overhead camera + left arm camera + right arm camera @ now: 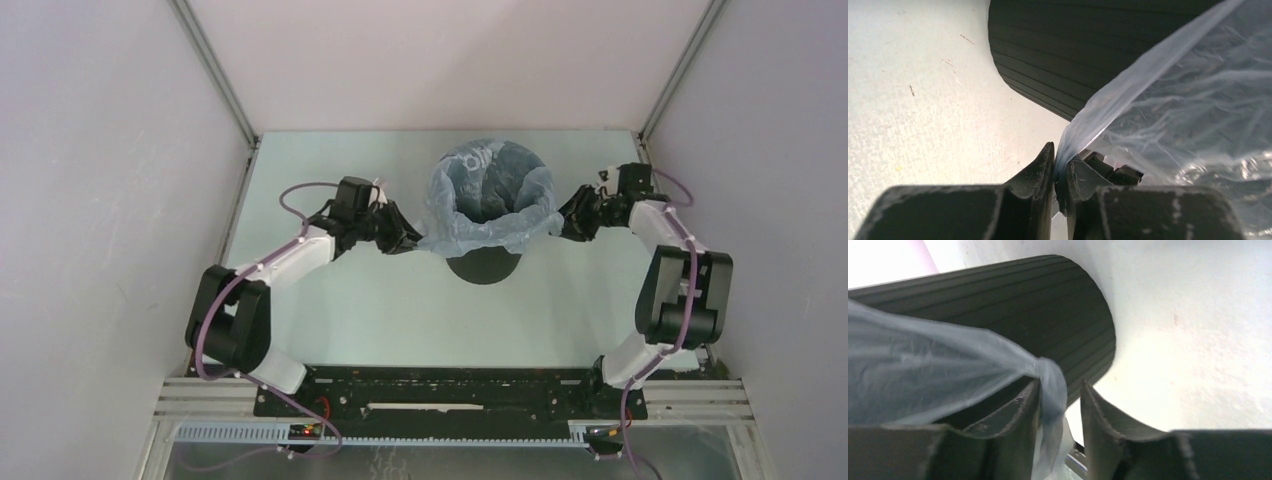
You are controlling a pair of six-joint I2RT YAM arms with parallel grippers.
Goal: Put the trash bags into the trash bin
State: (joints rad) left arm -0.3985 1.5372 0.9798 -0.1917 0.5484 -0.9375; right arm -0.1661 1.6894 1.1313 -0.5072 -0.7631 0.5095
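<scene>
Blue-grey bag point(445, 215) lines bin point(483, 268); wrist views: left jaws pinching, right jaws parted.

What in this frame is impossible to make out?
Bin interior, top view: bag lining and shadow hide how deep the bag reaches.
Bin rim, wrist views: cut off by frame edges, covered by bag.
Table right of the bin, left wrist view: behind bag film.
Left gripper and right gripper jaws, top view: too small.

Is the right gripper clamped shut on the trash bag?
No, the right gripper stands open with a clear gap, the trash bag only draped over one jaw.
</scene>
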